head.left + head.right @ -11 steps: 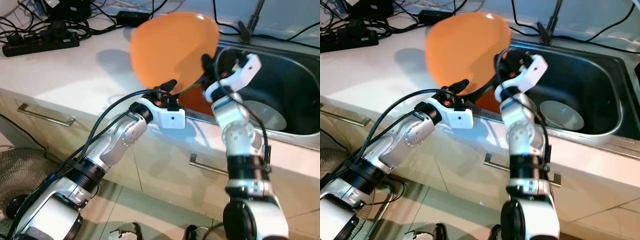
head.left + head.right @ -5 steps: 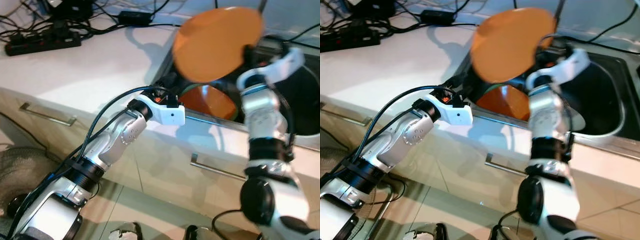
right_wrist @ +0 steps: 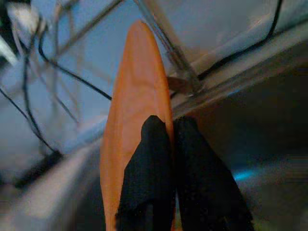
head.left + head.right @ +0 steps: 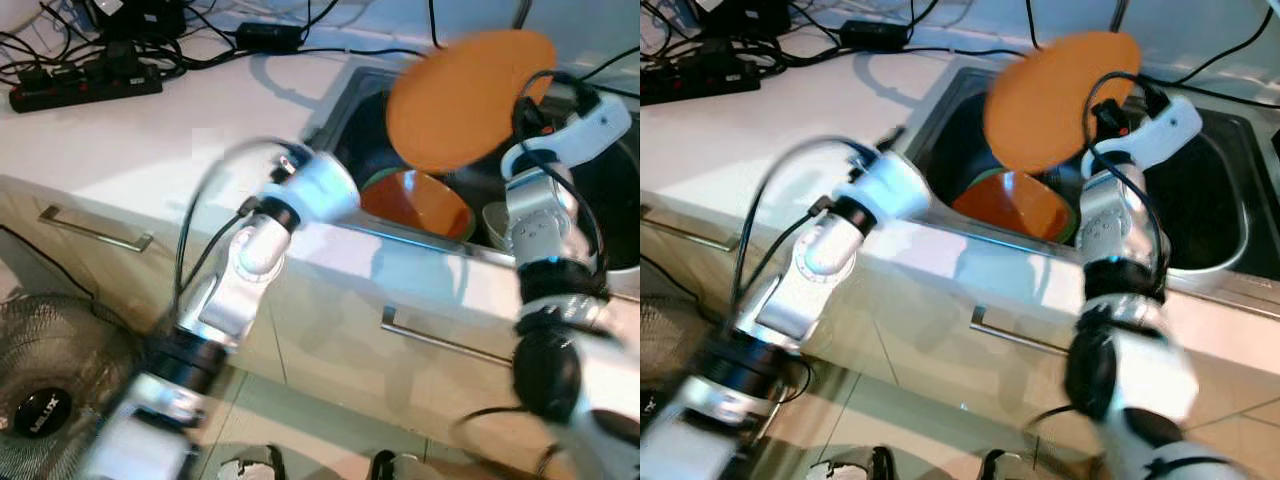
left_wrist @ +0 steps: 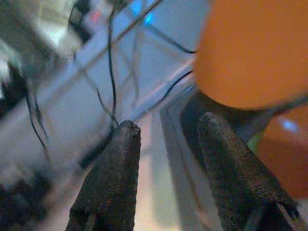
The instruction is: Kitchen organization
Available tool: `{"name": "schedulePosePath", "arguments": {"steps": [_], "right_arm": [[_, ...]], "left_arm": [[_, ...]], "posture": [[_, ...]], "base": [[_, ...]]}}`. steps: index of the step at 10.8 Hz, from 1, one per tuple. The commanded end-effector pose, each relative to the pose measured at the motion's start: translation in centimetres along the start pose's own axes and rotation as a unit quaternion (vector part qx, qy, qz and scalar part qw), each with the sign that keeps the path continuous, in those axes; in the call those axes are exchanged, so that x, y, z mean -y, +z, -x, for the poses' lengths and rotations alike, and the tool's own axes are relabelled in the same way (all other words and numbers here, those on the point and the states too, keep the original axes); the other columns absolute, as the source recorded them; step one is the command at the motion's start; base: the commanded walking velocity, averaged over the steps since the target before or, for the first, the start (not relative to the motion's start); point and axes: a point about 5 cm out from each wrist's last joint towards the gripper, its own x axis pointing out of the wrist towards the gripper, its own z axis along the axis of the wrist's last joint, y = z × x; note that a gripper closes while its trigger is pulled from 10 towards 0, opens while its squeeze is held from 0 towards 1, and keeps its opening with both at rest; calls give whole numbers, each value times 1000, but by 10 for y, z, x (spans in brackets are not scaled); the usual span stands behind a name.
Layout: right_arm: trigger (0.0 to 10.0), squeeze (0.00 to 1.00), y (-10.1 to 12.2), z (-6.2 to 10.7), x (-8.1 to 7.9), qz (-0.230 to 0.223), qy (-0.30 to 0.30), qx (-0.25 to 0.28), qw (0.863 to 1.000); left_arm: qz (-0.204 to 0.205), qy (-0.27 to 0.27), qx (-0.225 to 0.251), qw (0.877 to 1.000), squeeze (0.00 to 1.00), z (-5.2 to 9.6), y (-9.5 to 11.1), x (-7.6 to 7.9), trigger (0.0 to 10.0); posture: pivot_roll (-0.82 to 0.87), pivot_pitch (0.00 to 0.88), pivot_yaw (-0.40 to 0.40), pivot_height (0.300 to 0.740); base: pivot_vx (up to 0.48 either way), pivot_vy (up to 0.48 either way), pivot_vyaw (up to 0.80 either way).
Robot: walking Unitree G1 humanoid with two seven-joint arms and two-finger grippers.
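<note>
Pinching the orange plate's (image 4: pixel 462 98) rim, the right fingers (image 3: pixel 166 183) hold it above the sink (image 4: pixel 1225 215); left fingers (image 5: pixel 120 178) spread, holding nothing.

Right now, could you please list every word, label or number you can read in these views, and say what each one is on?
"MLLTX", roughly: pale letters on the black round hub of the floor fan; too blurred to be sure.
No readable text on the round orange plate, the black power strip or the steel sink.
</note>
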Motion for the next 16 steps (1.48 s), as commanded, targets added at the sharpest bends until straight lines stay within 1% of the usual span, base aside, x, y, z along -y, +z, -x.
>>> {"name": "schedulePosePath", "arguments": {"steps": [1, 2, 3, 4, 5, 6, 7, 8, 9, 13, 14, 15, 16], "right_arm": [[10000, 0, 9, -4, -8, 49, 19, 21, 998], [10000, 0, 5, -5, -9, 90, 26, 16, 996], [10000, 0, 1, -6, -10, 125, 32, 7, 992], [10000, 0, -6, -6, -9, 137, 29, -9, 990], [10000, 0, -12, -5, -8, 143, 26, -24, 989], [10000, 0, -23, -2, -5, 141, 24, -46, 989], [10000, 0, -26, -1, -4, 138, 24, -52, 989], [10000, 0, -36, 2, -4, 138, 25, -69, 988], [10000, 0, -48, 6, -2, 153, 27, -93, 983], [10000, 0, -63, 12, -3, 175, 33, -128, 976], [10000, 933, -65, 13, -4, 181, 39, -133, 974], [10000, 1000, -66, 13, -4, 185, 40, -134, 973], [10000, 1000, -68, 14, -5, 188, 42, -138, 972]], "left_arm": [[68, -7, -26, 997, 0, 3, -7, 1, 10000], [138, -9, -43, 989, 0, 4, -8, 5, 10000], [182, -8, -55, 982, 0, 5, -8, 5, 10000], [202, -31, -69, 976, 0, 6, -8, 9, 10000], [220, -57, -81, 970, 0, 9, -8, 14, 10000], [230, -77, -94, 966, 0, 14, -9, 19, 10000], [232, -80, -98, 964, 0, 15, -10, 21, 10000], [247, -98, -107, 958, 0, 18, -10, 27, 10000], [278, -121, -120, 945, 0, 20, -8, 35, 10000], [292, -120, -130, 940, 0, 23, -7, 39, 10000], [296, -118, -131, 939, 0, 23, -6, 39, 10000], [297, -116, -132, 938, 0, 23, -6, 38, 10000], [300, -110, -133, 938, 0, 22, -6, 36, 10000]], "posture": [[99, 95, 20, 740], [104, 99, 19, 740], [104, 101, 18, 740], [114, 106, 17, 740], [121, 108, 17, 740], [126, 84, 20, 740], [127, 78, 20, 740], [131, 52, 21, 740], [138, 44, 20, 740], [144, 62, 13, 740], [144, 67, 11, 740], [144, 68, 10, 740], [146, 69, 7, 740]], "base": [[0, 0, 0], [0, 0, 0], [0, 0, 0], [0, 0, 0], [0, 0, 0], [0, 0, 0], [0, 0, 0], [0, 0, 0], [0, 0, 0], [0, 0, 0], [0, 0, 0], [0, 0, 0], [0, 0, 0]]}}
